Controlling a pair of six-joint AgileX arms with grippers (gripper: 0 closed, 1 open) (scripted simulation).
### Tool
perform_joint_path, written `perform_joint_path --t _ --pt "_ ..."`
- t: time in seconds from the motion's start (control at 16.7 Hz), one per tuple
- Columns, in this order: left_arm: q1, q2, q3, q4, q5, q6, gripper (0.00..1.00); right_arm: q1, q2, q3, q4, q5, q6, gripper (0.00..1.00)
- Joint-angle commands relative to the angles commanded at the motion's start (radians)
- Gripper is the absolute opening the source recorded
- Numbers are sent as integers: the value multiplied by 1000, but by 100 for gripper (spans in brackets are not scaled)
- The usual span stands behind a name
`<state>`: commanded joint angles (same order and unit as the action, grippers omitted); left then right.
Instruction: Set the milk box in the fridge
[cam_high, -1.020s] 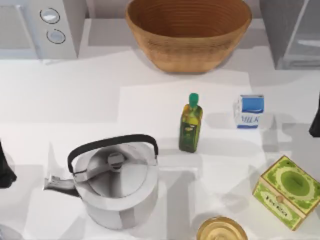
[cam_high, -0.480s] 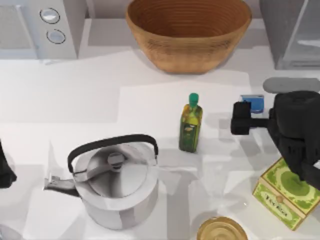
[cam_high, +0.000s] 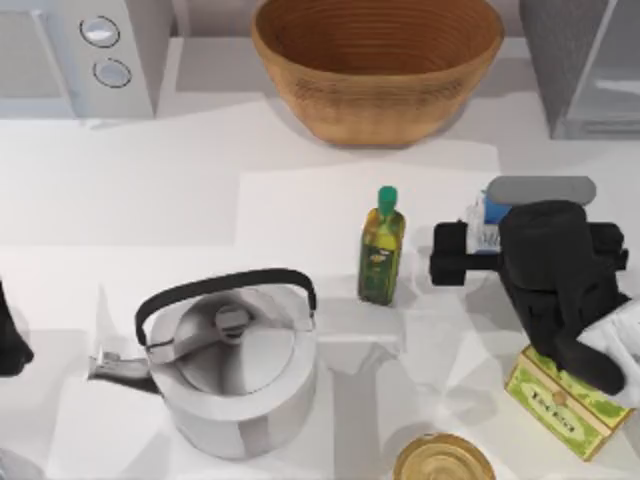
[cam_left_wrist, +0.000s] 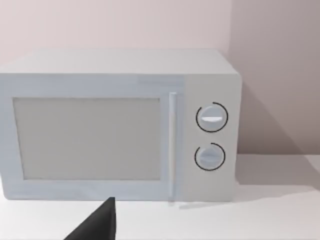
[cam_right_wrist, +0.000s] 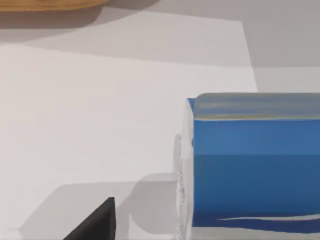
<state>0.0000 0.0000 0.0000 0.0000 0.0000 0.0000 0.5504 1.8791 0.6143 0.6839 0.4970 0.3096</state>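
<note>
Starting at the surface's near edge: a round yellowish lid or jar (cam_high: 443, 458) sits at the near edge, a steel kettle (cam_high: 235, 365) toward the near left, and a green-and-yellow box (cam_high: 565, 400) at the near right, partly under the right arm. Left gripper (cam_high: 10, 345) is parked at the left edge; its wrist view faces the knobbed light-grey appliance (cam_left_wrist: 120, 125).

Right gripper (cam_high: 470, 250) hovers over the right half of the surface, pointing down and toward the surface's far side. Whether its fingers are spread or closed I cannot tell; they hold nothing that I can see.

The milk box (cam_high: 490, 212) stands upright just beyond and beside the gripper, largely hidden by the arm, between the olive-oil bottle (cam_high: 381, 246) and the right edge. In the right wrist view the blue carton face (cam_right_wrist: 255, 165) is close, off to one side of the finger tip (cam_right_wrist: 97, 222), not between the fingers. Judgement: the right arm is clearly nearer; the fingers need shifting toward the far side to straddle the carton.

Farther back: a wicker basket (cam_high: 376, 62) at far centre, and the fridge (cam_high: 585, 65) in the far right corner, directly beyond the carton.
</note>
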Motion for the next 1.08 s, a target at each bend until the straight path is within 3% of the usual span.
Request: perform_joint_path --t 1.08 --pt "0 0 0 0 0 0 100 -73 191 149 62 -58 -43 100"
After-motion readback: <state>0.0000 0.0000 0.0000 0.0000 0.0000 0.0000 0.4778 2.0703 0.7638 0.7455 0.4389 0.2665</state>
